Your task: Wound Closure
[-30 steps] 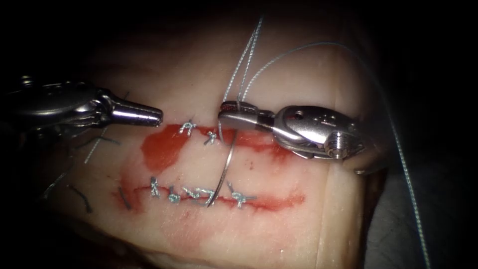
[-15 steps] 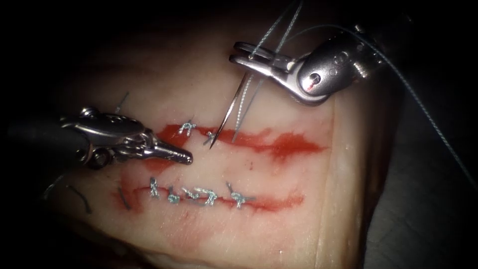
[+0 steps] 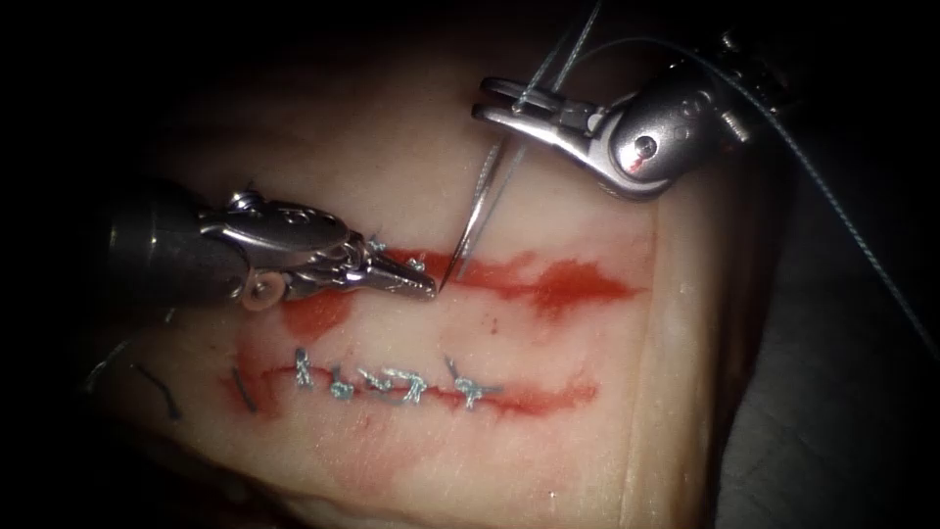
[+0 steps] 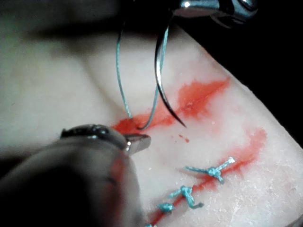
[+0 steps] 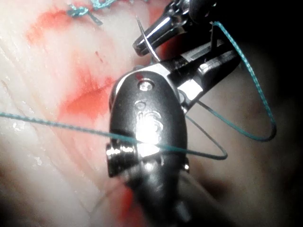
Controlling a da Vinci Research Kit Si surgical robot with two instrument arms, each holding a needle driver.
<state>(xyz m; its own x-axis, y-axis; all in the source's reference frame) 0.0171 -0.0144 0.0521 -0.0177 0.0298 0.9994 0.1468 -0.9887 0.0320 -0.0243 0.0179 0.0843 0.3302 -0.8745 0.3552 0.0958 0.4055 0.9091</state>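
My right tool (image 3: 487,102) hangs above the upper cut (image 3: 558,286), jaws shut on the curved needle (image 3: 475,211) near its tail end. The needle hangs down with its tip free, just over the cut's red fluid, not in the tissue (image 3: 587,421). My left tool (image 3: 426,286) lies along the cut from the left, jaws shut on nothing, tip beside the needle's point. Thread (image 3: 832,206) runs from the right jaws up and off to the right. In the left wrist view the needle (image 4: 161,80) and thread (image 4: 120,80) drop toward the cut by my left tool (image 4: 139,141).
Two knotted stitches (image 3: 374,245) sit on the upper cut, partly behind the left tool. The lower cut (image 3: 548,397) carries several knotted stitches (image 3: 392,382). Cut thread ends (image 3: 162,387) lie at the tissue's left. The tissue's edge drops off on the right.
The right tool lifted the needle up from across the two cuts to above the upper cut. The left tool moved right, its tip now beside the needle's point.
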